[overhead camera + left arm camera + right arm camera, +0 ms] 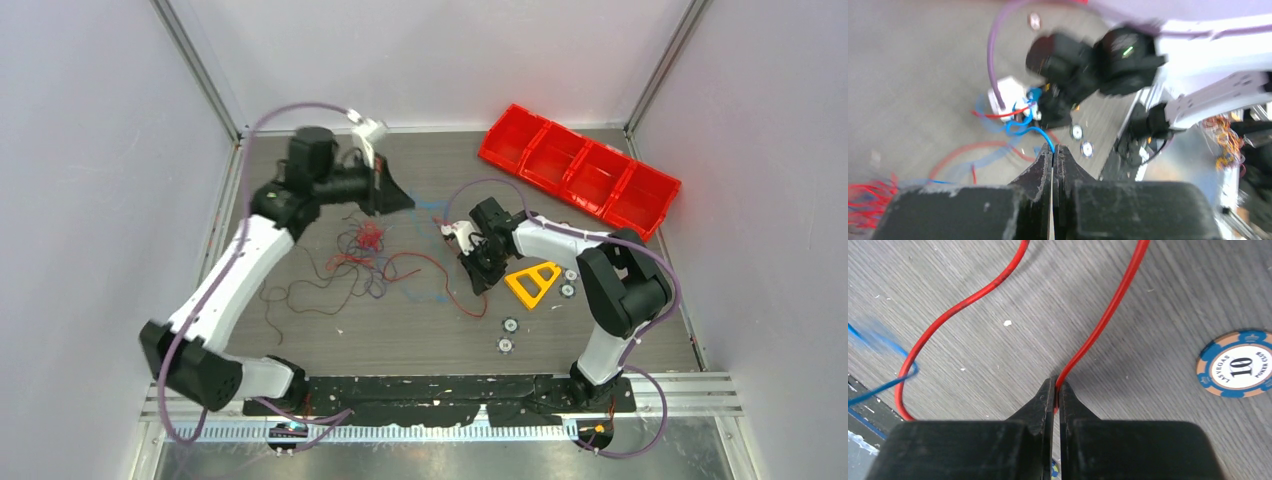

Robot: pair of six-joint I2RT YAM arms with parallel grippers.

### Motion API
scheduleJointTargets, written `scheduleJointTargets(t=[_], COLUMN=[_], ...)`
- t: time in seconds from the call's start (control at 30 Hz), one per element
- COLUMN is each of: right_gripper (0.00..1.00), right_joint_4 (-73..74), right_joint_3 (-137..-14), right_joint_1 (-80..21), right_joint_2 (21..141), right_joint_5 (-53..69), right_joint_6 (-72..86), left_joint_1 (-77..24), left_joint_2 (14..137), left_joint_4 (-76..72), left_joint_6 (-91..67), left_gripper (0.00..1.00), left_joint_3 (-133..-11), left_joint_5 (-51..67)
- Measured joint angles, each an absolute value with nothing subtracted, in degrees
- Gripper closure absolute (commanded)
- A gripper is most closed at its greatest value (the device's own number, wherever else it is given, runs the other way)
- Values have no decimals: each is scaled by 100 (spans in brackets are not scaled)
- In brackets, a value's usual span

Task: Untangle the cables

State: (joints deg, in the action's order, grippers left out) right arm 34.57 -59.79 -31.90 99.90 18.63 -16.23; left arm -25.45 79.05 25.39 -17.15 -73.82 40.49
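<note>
The cables (365, 245) lie as a knotted clump of red, dark and purple wires at the table's middle left, with loose ends trailing toward the near side. My left gripper (408, 203) is raised behind the clump and is shut on a thin blue cable (1023, 131), which enters its tips (1053, 148) and runs toward the right arm. My right gripper (479, 280) is low over the table, right of the clump, and is shut on a red cable (1108, 315) at its tips (1057, 385). A second run of red cable (963, 305) curves beside it.
A red compartment bin (580, 170) stands at the back right. A yellow triangular piece (533, 282) and several poker chips (509, 324) lie right of my right gripper; one chip shows in the right wrist view (1238, 371). A blue cable (878, 387) crosses at the left.
</note>
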Motion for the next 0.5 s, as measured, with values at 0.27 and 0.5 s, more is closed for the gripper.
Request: scheduleJointTargets(t=[0.27,0.5], right_gripper=[95,94], right_joint_4=[3391,3395], right_joint_3=[-5979,-5983], right_joint_1=[-3142,-3142], right_joint_2=[9990,10005], right_joint_5=[1778,1743], right_joint_6=[-1640,-1693], left_joint_1=[-1680,-1120], left_joint_2=[7279,7513], left_joint_4=[3542,3800], left_joint_6=[-1481,-1693], left_gripper=[100,100], left_joint_3=[-9942,-11552], left_joint_5=[4250,4233])
